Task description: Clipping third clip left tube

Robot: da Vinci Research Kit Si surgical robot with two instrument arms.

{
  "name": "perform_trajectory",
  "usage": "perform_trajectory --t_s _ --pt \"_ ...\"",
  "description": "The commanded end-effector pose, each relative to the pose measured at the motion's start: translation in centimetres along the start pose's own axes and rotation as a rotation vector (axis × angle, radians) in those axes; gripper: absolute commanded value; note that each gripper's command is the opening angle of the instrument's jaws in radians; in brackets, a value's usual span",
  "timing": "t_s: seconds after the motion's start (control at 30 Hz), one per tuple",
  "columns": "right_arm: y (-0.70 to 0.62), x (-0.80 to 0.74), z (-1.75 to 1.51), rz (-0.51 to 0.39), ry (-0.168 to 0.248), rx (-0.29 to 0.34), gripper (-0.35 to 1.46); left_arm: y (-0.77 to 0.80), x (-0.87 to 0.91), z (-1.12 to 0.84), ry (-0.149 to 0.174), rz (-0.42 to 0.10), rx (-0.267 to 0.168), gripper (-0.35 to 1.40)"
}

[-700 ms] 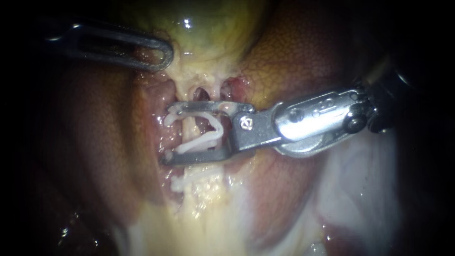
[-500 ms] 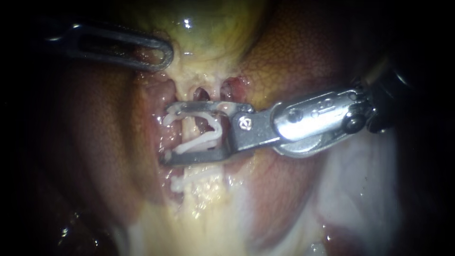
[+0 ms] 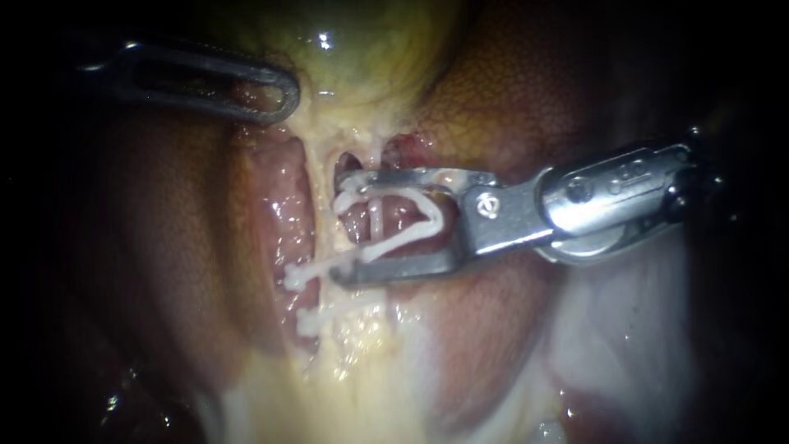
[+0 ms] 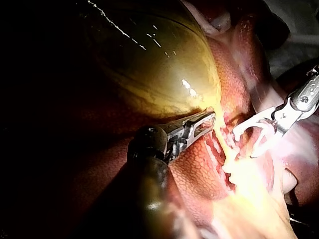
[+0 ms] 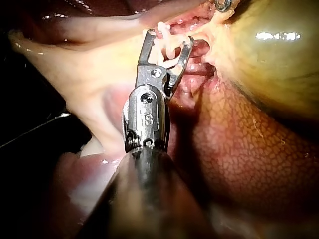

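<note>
Drawn back toward its own side, the right instrument (image 3: 337, 226) has its jaw tips just beside the left tube (image 3: 322, 210) in the endoscope view. Its jaws are spread wide with the open white clip (image 3: 403, 237) seated between them, while the left instrument (image 3: 286, 94) is clamped on the gallbladder (image 3: 362, 41) edge. The left wrist view shows those closed jaws pinching pale tissue under the gallbladder, and the right wrist view shows the wide jaws cradling the clip against pale tissue, with the liver (image 5: 239, 139) beside them.
</note>
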Motion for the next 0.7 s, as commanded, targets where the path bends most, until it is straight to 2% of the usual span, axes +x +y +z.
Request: perform_trajectory --t_s 0.03,0.23,0.7 --pt "0.01 -0.04 0.01 -0.001 0.000 0.001 0.44 0.00 0.00 0.00 0.000 0.000 0.000 -0.35" --pt "0.09 -0.19 0.04 0.027 -0.001 -0.001 0.44 0.00 0.00 0.00 0.000 0.000 0.000 -0.35" --pt "0.38 -0.64 0.17 0.157 0.015 0.045 0.44 0.00 0.00 0.00 0.000 0.000 0.000 -0.35"
